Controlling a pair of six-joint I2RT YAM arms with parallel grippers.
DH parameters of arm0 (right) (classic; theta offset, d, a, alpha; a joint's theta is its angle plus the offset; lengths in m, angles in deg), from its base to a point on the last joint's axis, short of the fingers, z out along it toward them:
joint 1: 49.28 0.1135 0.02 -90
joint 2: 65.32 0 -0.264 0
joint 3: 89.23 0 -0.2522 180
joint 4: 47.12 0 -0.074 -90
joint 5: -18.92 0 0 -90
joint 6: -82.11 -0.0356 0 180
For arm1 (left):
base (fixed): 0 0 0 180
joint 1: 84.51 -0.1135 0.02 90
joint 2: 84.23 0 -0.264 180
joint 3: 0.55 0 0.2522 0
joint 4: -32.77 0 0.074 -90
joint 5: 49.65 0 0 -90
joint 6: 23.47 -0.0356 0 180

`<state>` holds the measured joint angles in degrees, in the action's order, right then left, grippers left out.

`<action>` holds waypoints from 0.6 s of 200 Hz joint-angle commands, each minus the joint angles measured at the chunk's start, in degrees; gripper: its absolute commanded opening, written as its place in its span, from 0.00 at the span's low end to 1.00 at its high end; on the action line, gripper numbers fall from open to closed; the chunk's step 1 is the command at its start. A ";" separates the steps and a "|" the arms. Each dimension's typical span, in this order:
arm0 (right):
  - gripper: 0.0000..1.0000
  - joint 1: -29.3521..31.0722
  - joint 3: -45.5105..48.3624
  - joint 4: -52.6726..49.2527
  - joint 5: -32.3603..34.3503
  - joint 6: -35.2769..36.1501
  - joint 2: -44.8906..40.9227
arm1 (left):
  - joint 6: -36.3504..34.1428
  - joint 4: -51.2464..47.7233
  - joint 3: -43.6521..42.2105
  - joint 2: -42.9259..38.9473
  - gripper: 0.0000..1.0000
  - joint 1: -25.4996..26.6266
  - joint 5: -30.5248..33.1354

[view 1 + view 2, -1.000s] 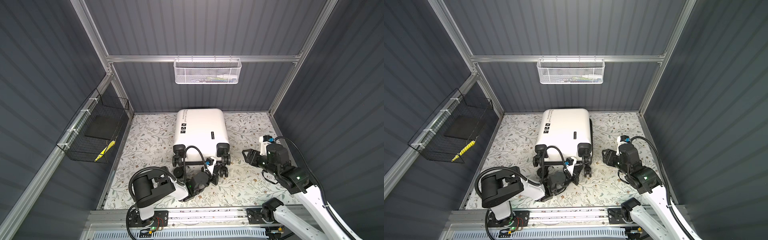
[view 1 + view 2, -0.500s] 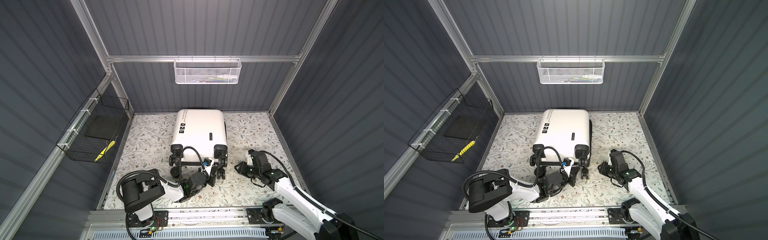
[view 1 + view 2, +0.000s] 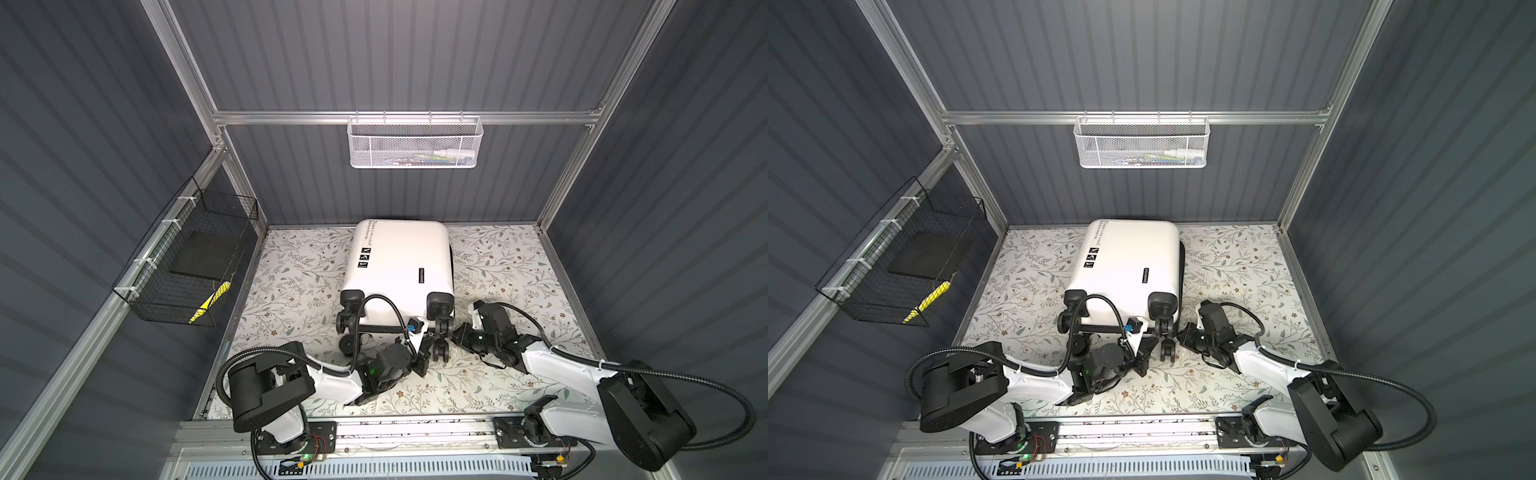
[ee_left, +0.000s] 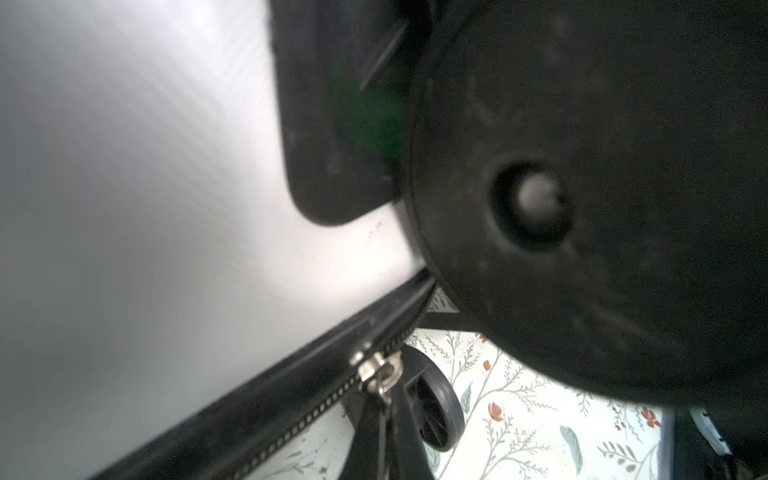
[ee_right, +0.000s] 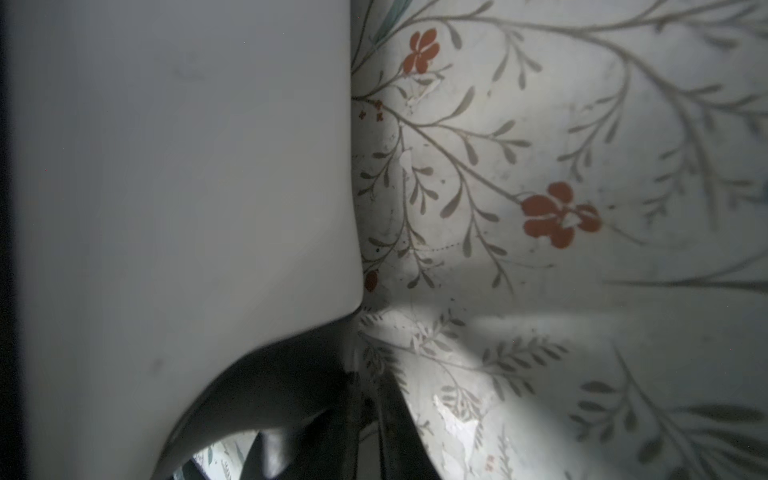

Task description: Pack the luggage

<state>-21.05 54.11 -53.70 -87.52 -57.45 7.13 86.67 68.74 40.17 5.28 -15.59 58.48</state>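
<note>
top views: what's new?
– right tool [image 3: 457, 333] has swung in low beside a wheel [image 3: 441, 328], jaws narrowing; whether it grips, can't tell.
left?
– left tool [image 4: 384, 405] clamped on the zip pull [image 4: 376, 370]. luggage [image 3: 401, 266] lies closed mid-surface [image 3: 498, 266], turned slightly; unzipping looks underway, packing can't start yet.

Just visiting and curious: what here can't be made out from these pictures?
Contents of the white mesh basket: too small behind its mesh, both top views.
Inside of the glossy white hard-shell suitcase: its shell hides it, every view.
Right claw: open or shut unclear; dark, blurred, cut off at the right wrist view's edge.
</note>
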 commanded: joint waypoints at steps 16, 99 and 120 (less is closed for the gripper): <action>0.13 3.50 -0.04 7.81 -0.21 -4.10 2.81 | -1.55 -1.51 1.70 -1.37 0.00 0.94 -5.40; 0.10 8.34 -1.74 11.23 0.89 -7.84 6.13 | -2.38 4.10 8.81 7.16 0.00 4.00 -7.61; 0.09 9.09 -2.19 11.44 1.13 -8.18 6.46 | -2.18 5.31 9.98 8.29 0.00 3.98 -7.68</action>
<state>-15.33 54.18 -48.00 -80.44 -64.09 13.16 86.73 68.99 45.59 11.67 -14.45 58.35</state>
